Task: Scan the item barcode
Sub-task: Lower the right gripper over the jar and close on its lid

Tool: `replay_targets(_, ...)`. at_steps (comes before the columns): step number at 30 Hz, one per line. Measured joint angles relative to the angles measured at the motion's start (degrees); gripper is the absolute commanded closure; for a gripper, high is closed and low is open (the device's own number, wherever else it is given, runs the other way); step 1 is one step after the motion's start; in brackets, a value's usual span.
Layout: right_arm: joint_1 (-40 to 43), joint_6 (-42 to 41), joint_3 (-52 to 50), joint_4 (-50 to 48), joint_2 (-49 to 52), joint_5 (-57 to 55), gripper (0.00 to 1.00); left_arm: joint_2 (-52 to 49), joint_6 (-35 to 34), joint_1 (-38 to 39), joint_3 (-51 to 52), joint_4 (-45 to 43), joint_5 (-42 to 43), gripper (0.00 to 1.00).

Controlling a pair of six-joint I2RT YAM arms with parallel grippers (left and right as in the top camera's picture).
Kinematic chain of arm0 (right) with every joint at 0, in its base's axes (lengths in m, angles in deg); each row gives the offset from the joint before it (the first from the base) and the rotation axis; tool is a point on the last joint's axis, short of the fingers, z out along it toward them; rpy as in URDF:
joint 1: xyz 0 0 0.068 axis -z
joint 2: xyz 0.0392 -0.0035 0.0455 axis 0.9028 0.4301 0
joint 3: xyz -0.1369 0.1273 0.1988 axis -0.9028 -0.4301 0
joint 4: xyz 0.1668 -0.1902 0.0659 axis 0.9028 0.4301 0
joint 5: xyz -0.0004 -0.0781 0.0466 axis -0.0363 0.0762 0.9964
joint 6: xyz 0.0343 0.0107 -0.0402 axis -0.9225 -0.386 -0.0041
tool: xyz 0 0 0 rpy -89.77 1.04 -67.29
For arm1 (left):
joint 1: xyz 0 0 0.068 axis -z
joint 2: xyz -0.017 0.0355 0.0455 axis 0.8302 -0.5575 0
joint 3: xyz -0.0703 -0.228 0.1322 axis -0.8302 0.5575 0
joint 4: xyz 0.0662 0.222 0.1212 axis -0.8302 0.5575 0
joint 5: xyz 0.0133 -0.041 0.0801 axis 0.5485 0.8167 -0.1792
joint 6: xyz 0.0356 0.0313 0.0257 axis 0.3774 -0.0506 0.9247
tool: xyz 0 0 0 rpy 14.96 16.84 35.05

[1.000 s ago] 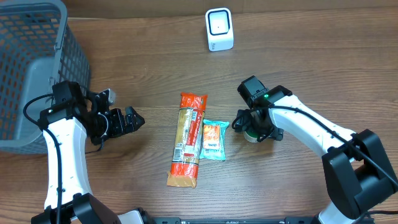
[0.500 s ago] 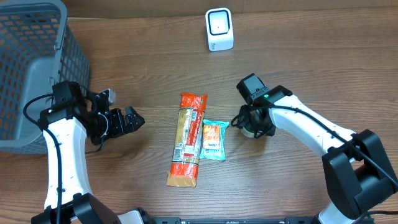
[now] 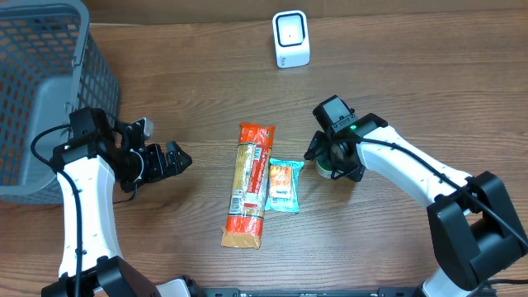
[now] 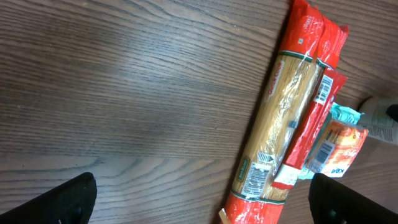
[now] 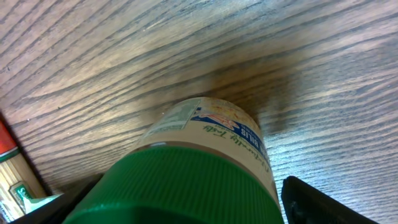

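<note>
Right hand [image 3: 333,162] straddling jar [image 5: 211,134], left hand [image 3: 174,159] spread

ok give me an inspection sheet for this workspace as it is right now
surface: wooden table, bare wood between the items
job's things: white scanner at the far edge; pasta pack lying flat in the centre; small packet against its right side; green-lidded jar upright, right of the packet
clutter: grey basket at the far left corner
end effectors: left end effector open and empty, left of the pasta pack; right end effector straddles the jar, grip unclear
cables: black cable along the left arm, another along the right arm
surroundings: nothing seen
</note>
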State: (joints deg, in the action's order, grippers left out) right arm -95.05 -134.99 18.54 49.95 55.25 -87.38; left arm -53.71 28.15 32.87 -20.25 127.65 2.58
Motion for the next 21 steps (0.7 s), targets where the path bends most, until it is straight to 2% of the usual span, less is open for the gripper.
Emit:
replay_targets(3,0.0,0.8,0.0,0.2,0.0,0.1,0.32,0.0,0.0,0.0,0.0,0.0,0.0,0.0)
replay_targets(7,0.0,1.2,0.0,1.0,-0.1,0.0,0.35,0.0,0.0,0.0,0.0,0.0,0.0,0.0)
replay_targets(10,0.0,1.2,0.0,1.0,-0.1,0.2,0.3,0.0,0.0,0.0,0.0,0.0,0.0,0.0)
replay_targets(18,0.0,-4.3,0.0,0.9,-0.1,2.3,0.28,0.0,0.0,0.0,0.0,0.0,0.0,0.0)
replay_targets(20,0.0,-5.2,0.0,0.8,-0.1,2.3,0.21,0.0,0.0,0.0,0.0,0.0,0.0,0.01)
replay_targets(21,0.0,-5.4,0.0,0.7,-0.1,2.3,0.12,0.0,0.0,0.0,0.0,0.0,0.0,0.0)
